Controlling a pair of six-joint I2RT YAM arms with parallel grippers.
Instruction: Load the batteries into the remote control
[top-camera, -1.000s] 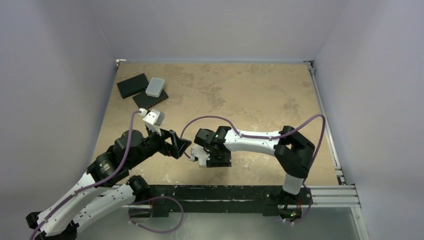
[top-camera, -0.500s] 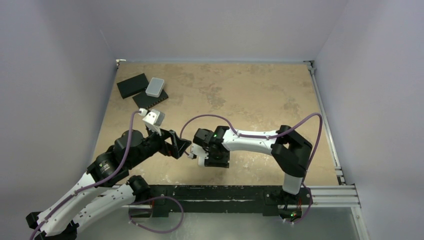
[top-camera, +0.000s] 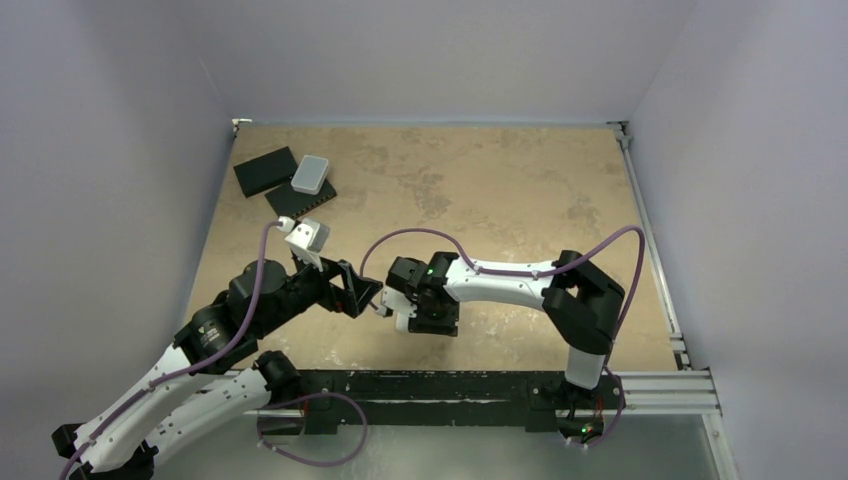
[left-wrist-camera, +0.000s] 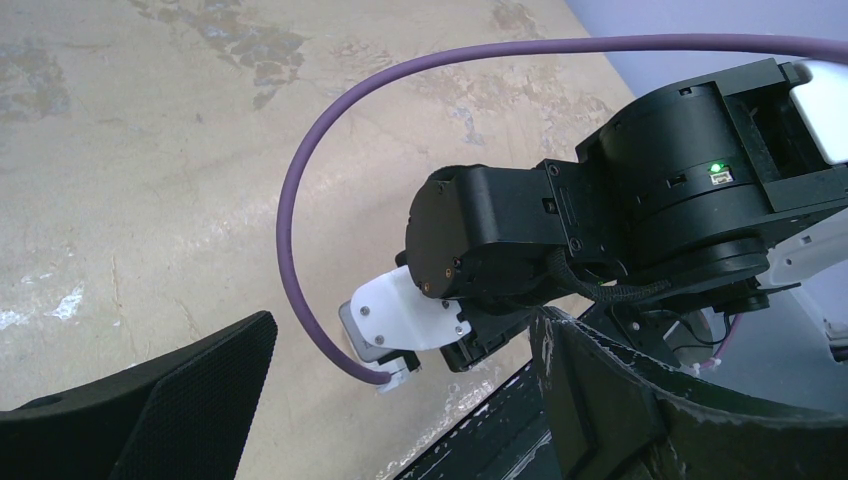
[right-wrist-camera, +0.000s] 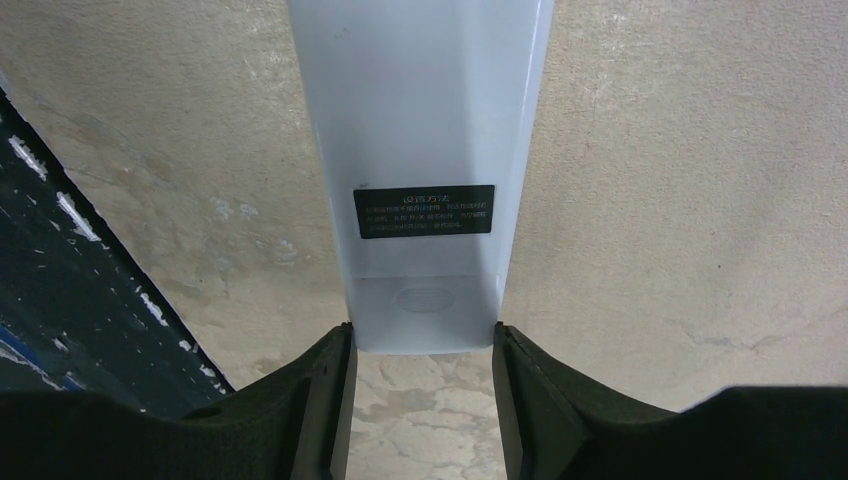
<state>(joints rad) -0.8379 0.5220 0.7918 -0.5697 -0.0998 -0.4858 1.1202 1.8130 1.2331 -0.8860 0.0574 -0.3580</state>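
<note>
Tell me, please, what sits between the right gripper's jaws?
The remote control, plain back facing the camera: the right gripper clamps its near end, with nothing else between, as the right wrist view shows.

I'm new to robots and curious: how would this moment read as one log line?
right hand: shut on remote | left hand: open, empty | batteries: not in view

Smooth white plastic remote control (right-wrist-camera: 420, 120)

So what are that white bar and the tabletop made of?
The remote control looks like smooth moulded plastic: even white, soft sheen, a printed dark label. The table looks like mottled beige stone or a laminate imitating it; I can't tell which.
</note>
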